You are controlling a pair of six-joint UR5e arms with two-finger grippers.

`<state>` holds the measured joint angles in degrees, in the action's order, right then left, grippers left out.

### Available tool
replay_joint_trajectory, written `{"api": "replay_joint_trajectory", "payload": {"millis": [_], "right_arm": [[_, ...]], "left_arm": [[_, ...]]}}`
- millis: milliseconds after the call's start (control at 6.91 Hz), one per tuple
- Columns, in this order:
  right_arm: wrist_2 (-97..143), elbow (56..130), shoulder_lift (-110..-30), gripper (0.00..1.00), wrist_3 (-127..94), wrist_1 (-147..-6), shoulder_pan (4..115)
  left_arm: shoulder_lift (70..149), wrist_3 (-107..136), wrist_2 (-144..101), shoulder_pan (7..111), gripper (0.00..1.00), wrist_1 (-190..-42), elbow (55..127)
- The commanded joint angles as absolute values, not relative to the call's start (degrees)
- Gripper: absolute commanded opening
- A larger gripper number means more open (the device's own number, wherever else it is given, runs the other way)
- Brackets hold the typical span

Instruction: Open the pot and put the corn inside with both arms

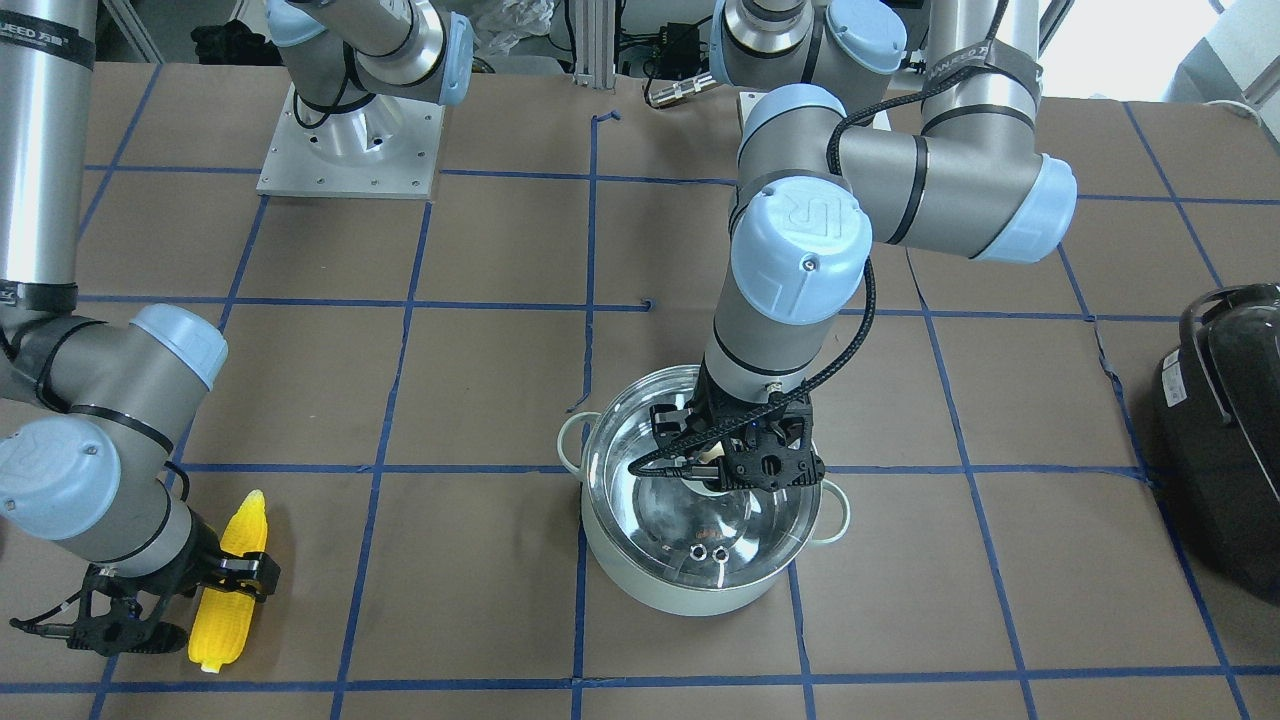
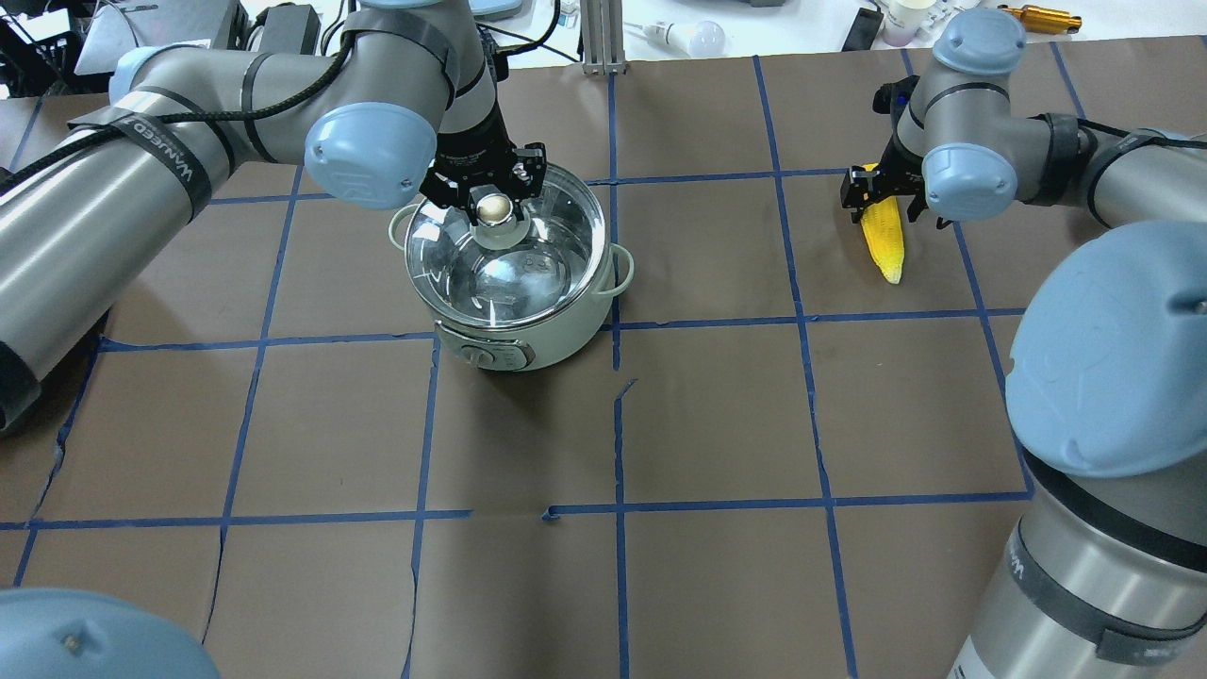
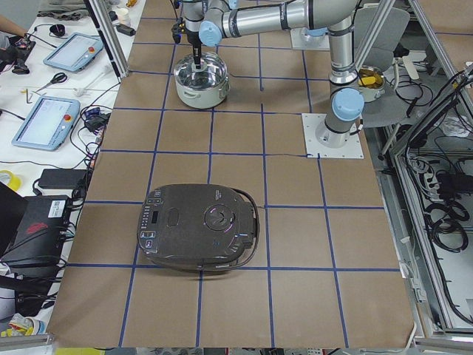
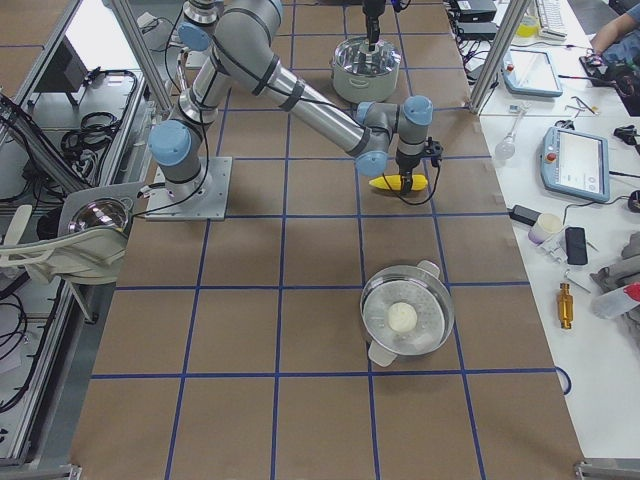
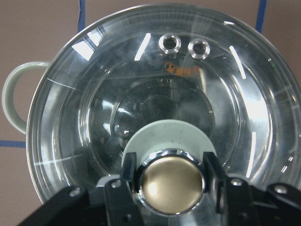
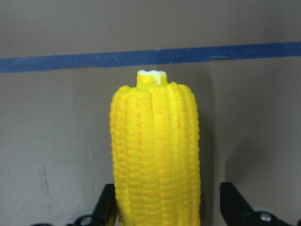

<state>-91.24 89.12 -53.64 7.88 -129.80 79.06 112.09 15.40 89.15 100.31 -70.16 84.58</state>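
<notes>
The pale mint-green pot [image 1: 690,595] stands mid-table, also in the overhead view [image 2: 556,325]. Its glass lid [image 1: 700,520] lies over it, slightly offset from the rim. My left gripper [image 5: 171,188] reaches down from above, its fingers [image 5: 129,188] shut on the brass-topped knob [image 2: 492,209]. The yellow corn [image 1: 235,590] lies flat on the table near the far edge, also in the overhead view [image 2: 884,240]. My right gripper [image 6: 164,207] is open and straddles the corn [image 6: 155,150], with a gap showing at one finger.
A large black appliance [image 1: 1225,440] with a handle sits toward the table's left end [image 3: 199,229]. A steel steamer basket holding a white bun [image 4: 405,320] sits toward the right end. The right arm's base plate [image 1: 350,140] is bolted to the table. Blue tape lines grid the brown surface.
</notes>
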Motion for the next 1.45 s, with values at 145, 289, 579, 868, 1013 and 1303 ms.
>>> {"api": "replay_joint_trajectory", "payload": {"millis": [145,289,579,868,1013,1303], "right_arm": [[-91.14,88.59,-53.79,0.0,7.03,-129.55,79.01],[-91.14,88.42,-54.75,0.0,7.03,-129.38,79.1],[-88.08,84.14,-59.04,0.0,1.45,-122.4,81.72],[-89.99,77.73,-60.99,0.0,-8.91,-115.6,91.53],[-90.7,73.0,-60.91,0.0,-15.06,-109.83,98.19],[-92.71,65.42,-59.34,0.0,-22.67,-105.31,109.81]], "left_arm": [[107.95,15.03,86.23,97.92,0.09,-74.42,83.24],[106.36,7.29,86.66,93.39,0.08,-77.66,83.93],[104.95,-5.11,86.66,81.45,0.08,-78.57,84.64],[106.08,-21.11,86.57,70.8,0.08,-77.43,88.22],[107.04,-24.92,86.66,67.36,0.05,-73.86,90.85],[109.15,-26.01,87.97,66.53,0.05,-59.75,99.53]]}}
